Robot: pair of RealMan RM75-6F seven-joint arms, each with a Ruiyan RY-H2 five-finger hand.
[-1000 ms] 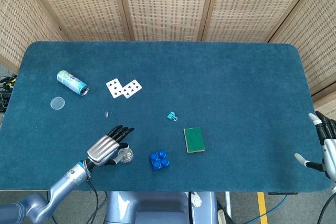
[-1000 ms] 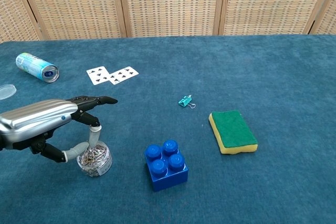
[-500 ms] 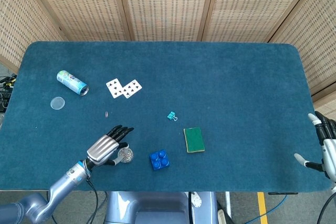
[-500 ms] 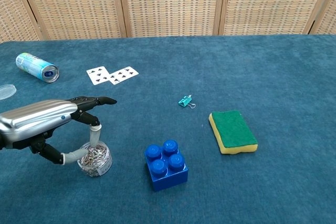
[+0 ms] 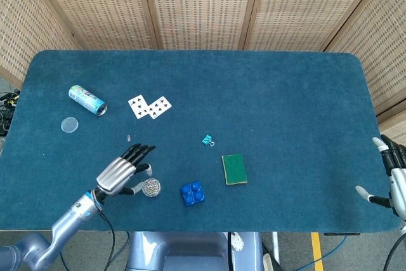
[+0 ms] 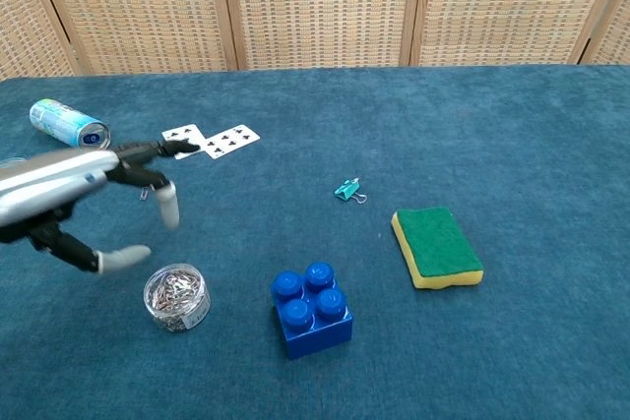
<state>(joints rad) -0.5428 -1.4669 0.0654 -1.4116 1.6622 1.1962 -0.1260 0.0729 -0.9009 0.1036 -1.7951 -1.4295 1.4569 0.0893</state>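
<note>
One left hand [image 5: 118, 174] hovering, fingers spread

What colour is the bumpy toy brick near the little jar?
The toy brick is bright blue, clearest in the chest view.

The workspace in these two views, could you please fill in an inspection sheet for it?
Surface: blue felt table, flat.
Job's things: clear jar of paper clips, upright, open, untouched.
Clutter: blue brick; sponge; binder clip; playing cards; can on its side; clear lid.
Robot hands: left robot hand raised above the jar, holding nothing; right robot hand at the table's edge, fingers spread.
Cables: some below the table's front edge.
Surroundings: wicker screens.
</note>
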